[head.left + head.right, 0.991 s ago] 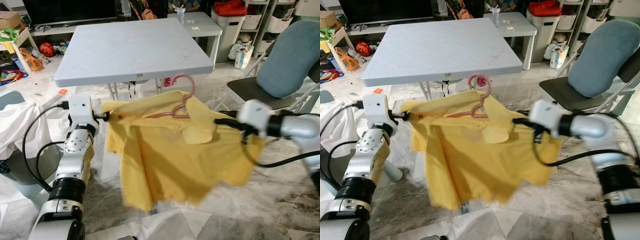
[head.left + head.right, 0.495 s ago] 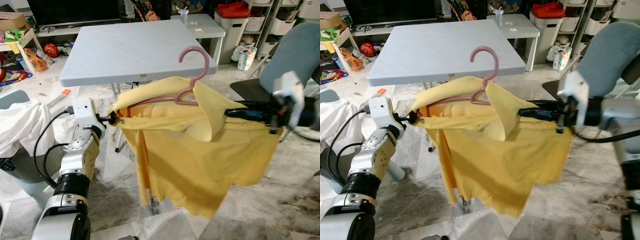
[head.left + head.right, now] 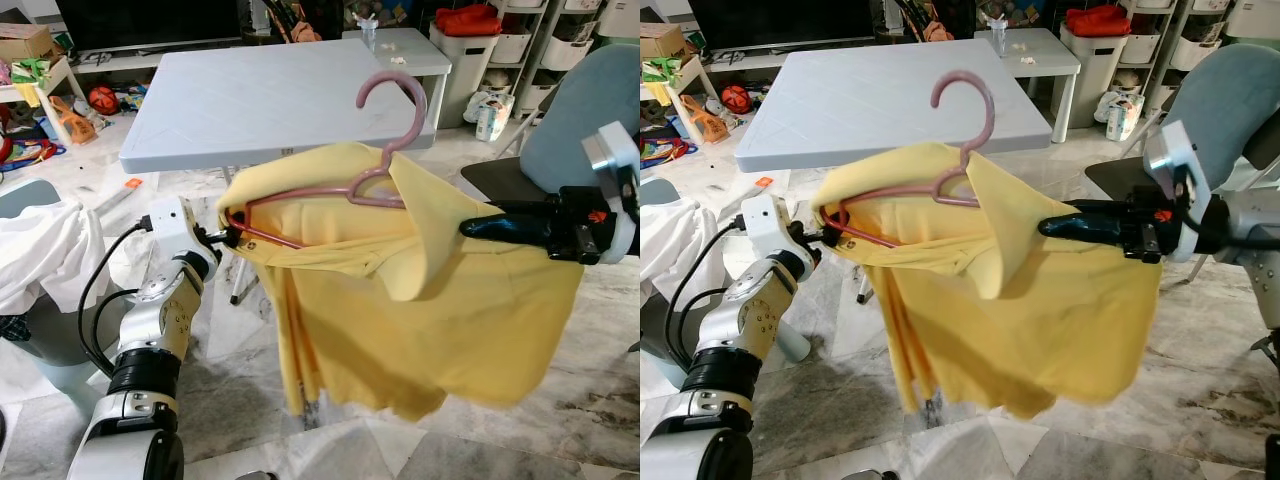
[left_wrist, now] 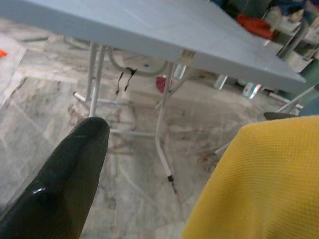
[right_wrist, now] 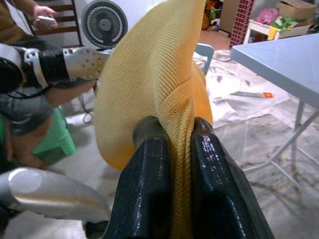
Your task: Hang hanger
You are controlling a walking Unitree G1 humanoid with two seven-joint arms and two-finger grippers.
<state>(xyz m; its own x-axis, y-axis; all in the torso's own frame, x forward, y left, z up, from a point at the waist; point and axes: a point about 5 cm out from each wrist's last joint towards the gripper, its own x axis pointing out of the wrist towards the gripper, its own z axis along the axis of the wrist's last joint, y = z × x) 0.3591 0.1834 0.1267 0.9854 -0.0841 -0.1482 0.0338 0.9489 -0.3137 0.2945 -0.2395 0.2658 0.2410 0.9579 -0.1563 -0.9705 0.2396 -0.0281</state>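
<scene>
- The pink hanger (image 3: 375, 165) is up in the air between the two grippers, threaded through a yellow shirt (image 3: 430, 310), with its hook rising above the collar and in front of the near edge of the grey table (image 3: 260, 100).
- The hanger's left end pokes out of the shirt at the tips of the left gripper (image 3: 232, 237), whose fingers are clenched on that end of the hanger.
- In the left wrist view one black finger (image 4: 60, 189) shows with yellow cloth just beside it and the table legs beyond.
- The right gripper (image 5: 172, 132) grasps the shirt; a fold of yellow fabric is pinched tight between its two black fingers, as the right wrist view shows.
- From the right gripper's fingertips the shirt hangs down in loose folds well above the marble floor (image 3: 560, 420).
- Beyond the right arm stands a chair (image 3: 570, 130) with a blue-grey back.
- To the outside of the left arm lies white cloth (image 3: 35, 250).
- In the right wrist view a person's hand (image 5: 45, 15) holds a small device, past the shirt.
</scene>
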